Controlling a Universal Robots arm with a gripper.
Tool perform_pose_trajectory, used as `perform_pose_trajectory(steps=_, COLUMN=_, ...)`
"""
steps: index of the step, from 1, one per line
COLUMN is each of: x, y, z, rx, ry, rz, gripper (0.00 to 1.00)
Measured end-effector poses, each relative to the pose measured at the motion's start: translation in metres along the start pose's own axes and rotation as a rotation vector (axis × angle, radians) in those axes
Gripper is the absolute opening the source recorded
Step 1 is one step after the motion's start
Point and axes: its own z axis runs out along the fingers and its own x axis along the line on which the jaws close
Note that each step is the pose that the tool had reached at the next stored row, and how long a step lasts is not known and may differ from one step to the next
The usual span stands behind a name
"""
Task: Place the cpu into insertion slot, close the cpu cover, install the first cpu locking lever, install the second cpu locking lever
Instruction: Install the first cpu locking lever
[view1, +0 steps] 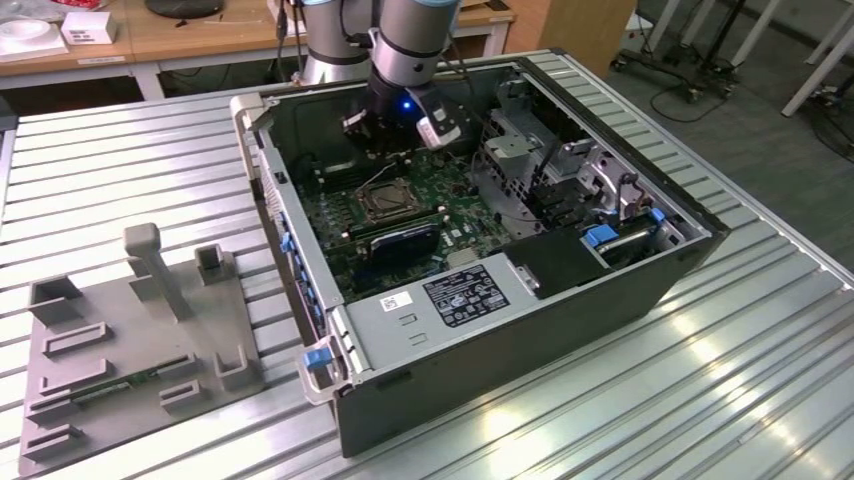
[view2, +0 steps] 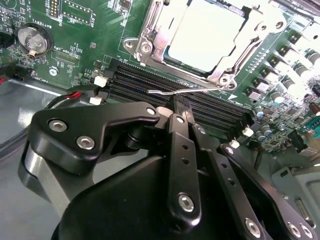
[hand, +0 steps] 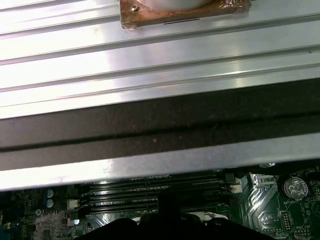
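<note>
The cpu (view2: 202, 32) lies pale and flat in the insertion slot (view1: 387, 200) on the green board inside the open computer case. The silvery cpu cover (view2: 150, 35) lies down around it, and the chip shows through its window. A thin wire locking lever (view2: 185, 90) slants up from the socket's corner, over the black memory slots (view2: 150, 85). My gripper (view2: 182, 106) is shut with nothing in it. Its tips sit at the lever's middle, whether touching I cannot tell. In the exterior view the gripper (view1: 390, 150) hangs just behind the socket.
The case wall (hand: 160, 125) and the slatted metal table (view1: 134, 160) lie close behind the arm. A coin battery (view2: 34, 39) and red-black wires (view2: 75, 95) sit near the gripper. Drive bays (view1: 587, 200) crowd the exterior view's right. A grey fixture block (view1: 134, 330) stands on that view's left.
</note>
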Motion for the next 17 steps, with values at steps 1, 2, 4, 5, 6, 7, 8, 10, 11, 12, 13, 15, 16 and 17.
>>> perform_pose_trajectory(steps=1, x=0.0003, y=-0.0001, z=0.0, rx=0.0002, ry=-0.0001, rz=0.0, gripper=0.11)
perform_pose_trajectory(steps=2, x=0.0015, y=-0.0002, z=0.0001, rx=0.0002, ry=-0.0004, rz=0.0, gripper=0.11)
perform_pose_trajectory(steps=4, x=0.0062, y=-0.0009, z=0.0004, rx=0.0002, ry=-0.0012, rz=0.0, gripper=0.11)
perform_pose_trajectory(steps=5, x=0.0087, y=-0.0012, z=0.0006, rx=0.0001, ry=-0.0016, rz=0.0, gripper=0.11)
perform_pose_trajectory(steps=6, x=0.0112, y=-0.0015, z=0.0008, rx=0.0001, ry=-0.0019, rz=0.0, gripper=0.11)
perform_pose_trajectory(steps=7, x=0.0131, y=-0.0017, z=0.001, rx=0.0002, ry=-0.0023, rz=0.0, gripper=0.11)
perform_pose_trajectory(steps=8, x=0.0139, y=-0.0018, z=0.001, rx=0.0002, ry=-0.0026, rz=0.0, gripper=0.11)
perform_pose_trajectory(steps=10, x=0.014, y=-0.002, z=0.0006, rx=0.0003, ry=-0.0026, rz=0.0, gripper=0.11)
perform_pose_trajectory(steps=11, x=0.0141, y=-0.0019, z=0.0002, rx=0.0003, ry=-0.0026, rz=0.0, gripper=0.11)
perform_pose_trajectory(steps=12, x=0.0141, y=-0.0018, z=-0.0002, rx=0.0002, ry=-0.0027, rz=0.0, gripper=0.11)
perform_pose_trajectory(steps=13, x=0.0141, y=-0.0018, z=-0.0007, rx=0.0001, ry=-0.0027, rz=0.0, gripper=0.11)
perform_pose_trajectory(steps=15, x=0.0143, y=-0.0016, z=-0.0023, rx=0.0002, ry=-0.0027, rz=0.0, gripper=0.11)
perform_pose_trajectory(steps=16, x=0.0143, y=-0.0016, z=-0.0028, rx=0.0002, ry=-0.0027, rz=0.0, gripper=0.11)
perform_pose_trajectory(steps=17, x=0.0142, y=-0.0017, z=-0.0031, rx=-0.0001, ry=-0.0028, rz=0.0, gripper=0.11)
